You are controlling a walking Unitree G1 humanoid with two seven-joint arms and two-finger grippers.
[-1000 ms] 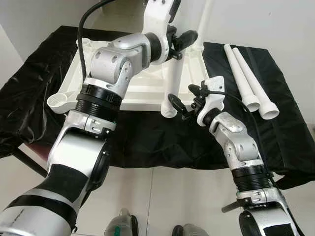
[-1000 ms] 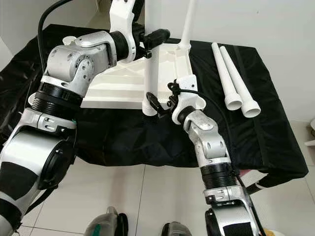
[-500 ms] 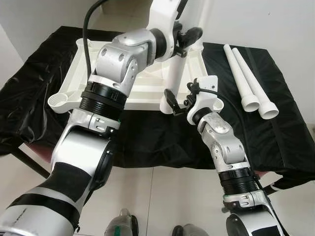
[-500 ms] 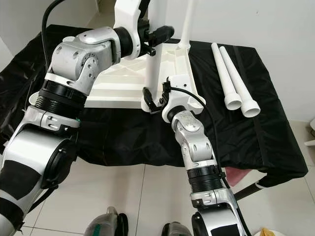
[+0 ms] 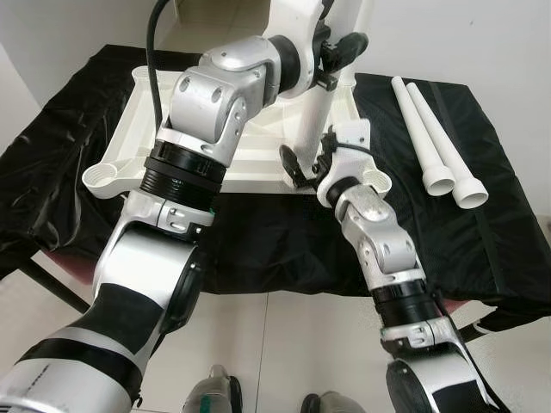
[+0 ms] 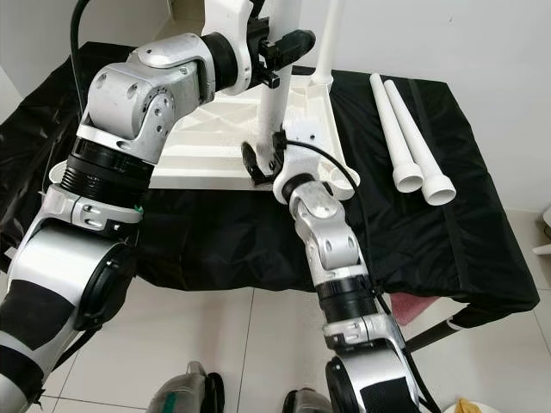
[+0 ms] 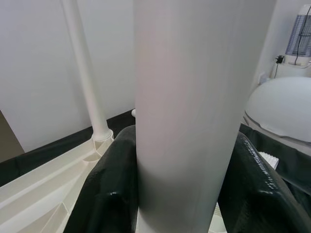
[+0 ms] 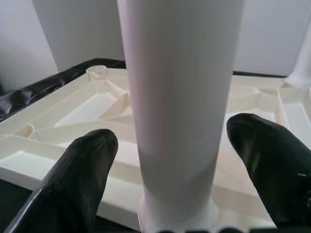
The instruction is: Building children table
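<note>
Since a second ago the right gripper point(image 5: 303, 169) has swung in to the foot of the upright white leg point(image 5: 314, 120). The left gripper point(image 5: 337, 53) pinches that leg higher up over the upturned table panel point(image 5: 250, 146) on the black tabletop point(image 5: 258, 232); the right fingers point(image 8: 87, 160) are spread either side. Seating the leg seems in hand, calling next for the right fingers to close and press it into its corner socket point(image 5: 372, 181); two spare legs point(image 5: 435, 142) lie to the right.

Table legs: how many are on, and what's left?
One leg already stands in the far corner of the upturned tabletop. The left pincer grips a second leg upright at the near corner, the open right pincer around its base. Two spare legs lie on the black cloth.
</note>
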